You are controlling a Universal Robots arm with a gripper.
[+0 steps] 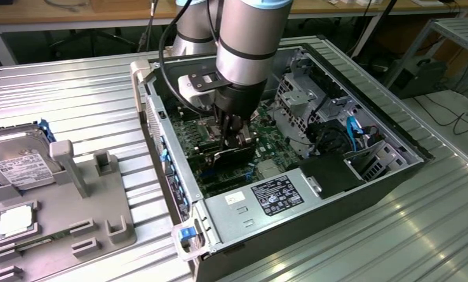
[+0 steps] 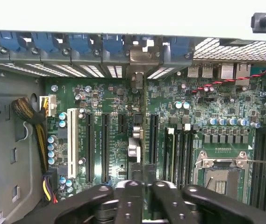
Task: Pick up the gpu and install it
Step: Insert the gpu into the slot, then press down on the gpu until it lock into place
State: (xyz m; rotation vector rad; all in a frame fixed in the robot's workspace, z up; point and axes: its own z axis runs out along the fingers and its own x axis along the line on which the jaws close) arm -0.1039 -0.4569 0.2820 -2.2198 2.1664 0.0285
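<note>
- Exterior view: the arm reaches down into the open computer case [image 1: 391, 170], and its gripper [image 1: 236, 138] sits low over the motherboard [image 1: 277, 150], clenched on the top edge of the gpu [image 1: 227, 155], a dark card standing on edge.
- Most of that card is hidden behind the arm and gripper; whether it is fully seated in a slot cannot be made out.
- Wrist view: the gripper [image 2: 142, 186] appears as black linkage bars cut off by the frame edge, closed together on the thin card edge [image 2: 142, 116], which runs away toward the silver end bracket [image 2: 142, 58] at the case's rear wall.
- Counted in the wrist view: one white expansion slot [image 2: 71, 142] and three long black ones beside the card line, one empty processor socket [image 2: 221, 175].
- On the grey fixture tray [image 1: 69, 235] at the exterior view's left lie one hard drive [image 1: 18, 161] and one square processor chip [image 1: 16, 220], the drive partly cut off.
</note>
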